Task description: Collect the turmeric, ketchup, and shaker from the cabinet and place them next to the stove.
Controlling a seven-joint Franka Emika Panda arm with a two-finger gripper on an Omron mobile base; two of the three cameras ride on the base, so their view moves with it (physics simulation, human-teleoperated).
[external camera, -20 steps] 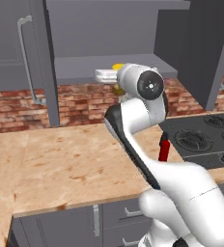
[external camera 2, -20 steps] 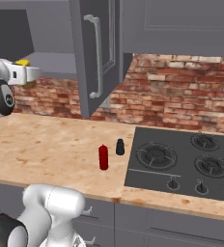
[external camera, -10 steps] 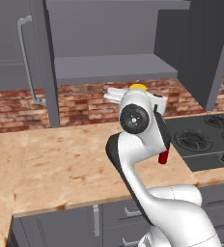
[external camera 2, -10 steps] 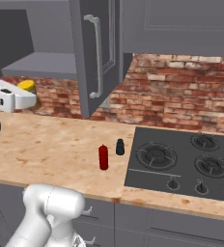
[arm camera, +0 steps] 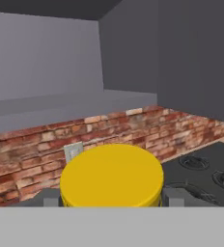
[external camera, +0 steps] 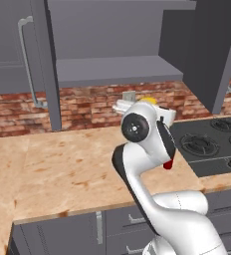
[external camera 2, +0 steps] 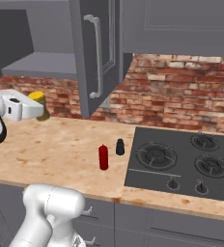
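Observation:
My gripper (external camera 2: pixel 36 107) is shut on the turmeric (external camera 2: pixel 38 100), a yellow-lidded jar held in the air below the cabinet shelf (external camera 2: pixel 39 65), left of the open door. In the hand view its yellow lid (arm camera: pixel 111 176) sits between my fingertips (arm camera: pixel 51 198). From the left, the lid (external camera: pixel 148 101) peeks over my arm. The red ketchup (external camera 2: pixel 103 157) and the black shaker (external camera 2: pixel 119 147) stand upright on the counter just left of the stove (external camera 2: pixel 181 161). A sliver of the ketchup (external camera: pixel 168 164) shows behind my forearm.
An open cabinet door with a long curved handle (external camera 2: pixel 98 58) hangs above the counter between the jar and the stove. Another open door (external camera: pixel 43 64) stands at the left. A brick backsplash (external camera 2: pixel 172 96) holds a wall outlet (arm camera: pixel 73 151). The wooden counter (external camera 2: pixel 61 144) spreads left of the stove.
My arm has carried the turmeric out from the shelf, down and to the right toward the stove. The ketchup and shaker have stayed put.

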